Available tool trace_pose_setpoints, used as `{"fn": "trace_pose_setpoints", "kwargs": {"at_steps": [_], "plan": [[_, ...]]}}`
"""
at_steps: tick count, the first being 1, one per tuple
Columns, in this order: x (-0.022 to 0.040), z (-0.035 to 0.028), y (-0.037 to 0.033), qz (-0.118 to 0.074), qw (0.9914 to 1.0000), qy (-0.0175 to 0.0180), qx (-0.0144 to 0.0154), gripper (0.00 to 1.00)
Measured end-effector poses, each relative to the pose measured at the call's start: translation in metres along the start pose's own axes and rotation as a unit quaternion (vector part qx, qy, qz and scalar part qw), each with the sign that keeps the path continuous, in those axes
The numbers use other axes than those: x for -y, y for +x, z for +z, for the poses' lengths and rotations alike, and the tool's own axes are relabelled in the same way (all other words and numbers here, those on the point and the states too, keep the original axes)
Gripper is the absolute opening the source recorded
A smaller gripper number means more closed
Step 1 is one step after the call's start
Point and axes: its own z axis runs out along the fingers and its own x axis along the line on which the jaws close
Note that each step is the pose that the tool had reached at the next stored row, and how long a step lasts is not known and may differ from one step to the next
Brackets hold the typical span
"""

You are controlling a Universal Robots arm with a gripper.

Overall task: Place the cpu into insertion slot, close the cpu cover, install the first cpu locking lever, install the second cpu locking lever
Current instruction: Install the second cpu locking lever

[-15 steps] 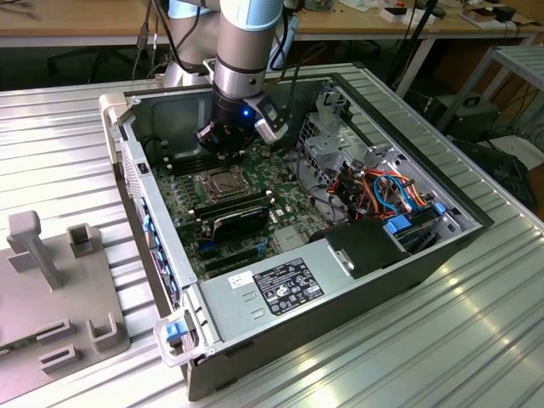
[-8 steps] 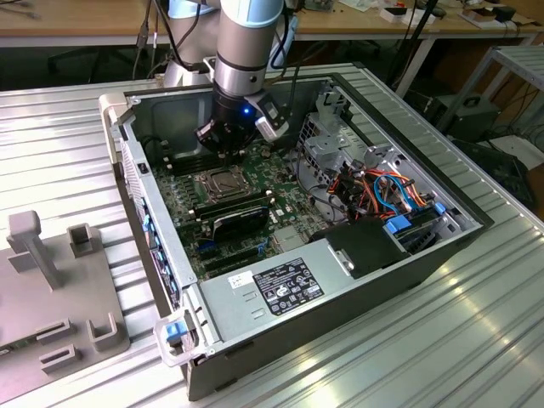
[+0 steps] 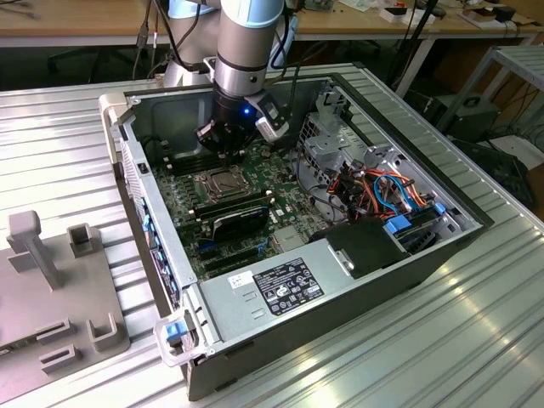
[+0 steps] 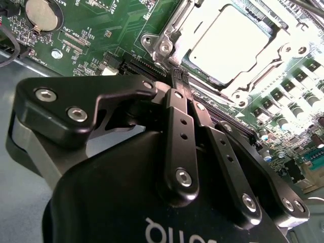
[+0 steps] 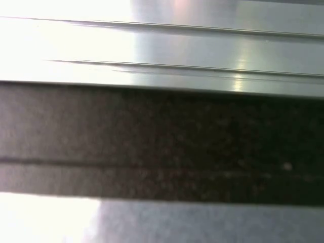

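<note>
In the exterior view my gripper [image 3: 223, 146] hangs inside the open computer case, just behind the insertion slot [image 3: 217, 181] on the green motherboard. The second wrist view shows the cpu [image 4: 230, 43], its pale metal top lying flat in the slot. The silvery cpu cover [image 4: 253, 81] lies down around it as a frame. A thin metal lever rod [image 4: 174, 30] runs along the side of the socket nearest my fingers. My gripper [image 4: 181, 77] is shut, its black fingers [image 4: 178, 116] pressed together with nothing visible between them. The tips sit beside the socket's corner.
Black memory modules [image 3: 236, 212] lie in front of the socket, and the power supply [image 3: 280, 285] beyond them. Orange and blue cables [image 3: 382, 191] fill the case at the exterior view's right. A grey fixture [image 3: 51, 280] stands outside at the left. A coin battery [image 4: 41, 12] is on the board.
</note>
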Motion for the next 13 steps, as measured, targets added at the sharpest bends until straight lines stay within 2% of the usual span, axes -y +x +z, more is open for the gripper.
{"fn": "trace_pose_setpoints", "kwargs": {"at_steps": [5, 13], "plan": [[0.0002, 0.0001, -0.003, 0.0, 1.0, 0.0, 0.0, 0.11], [0.0123, -0.0007, -0.0025, 0.0, 1.0, 0.0, 0.0, 0.11]]}}
